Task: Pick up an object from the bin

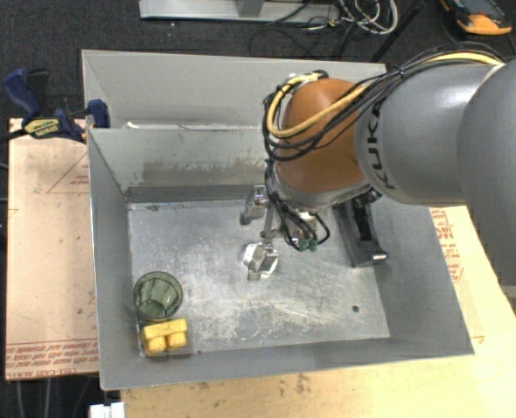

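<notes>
Dark carpet [31,24], scuffed grey bin [197,233], pincer [259,264] mid-bin, green cup [157,293] near corner

Even light, soft glare on bin [205,307] flr.

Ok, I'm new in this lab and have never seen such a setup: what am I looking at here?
One camera looks down on a grey metal bin. The big grey and orange machine from the right is a robot arm, meant to pick something out. Its metal jaws stand open over the bare middle, holding nothing. In the lower left corner lie a dark green cup and a yellow block, the block just in front of the cup. A dark oblong thing lies at the right, partly under the arm.
</notes>
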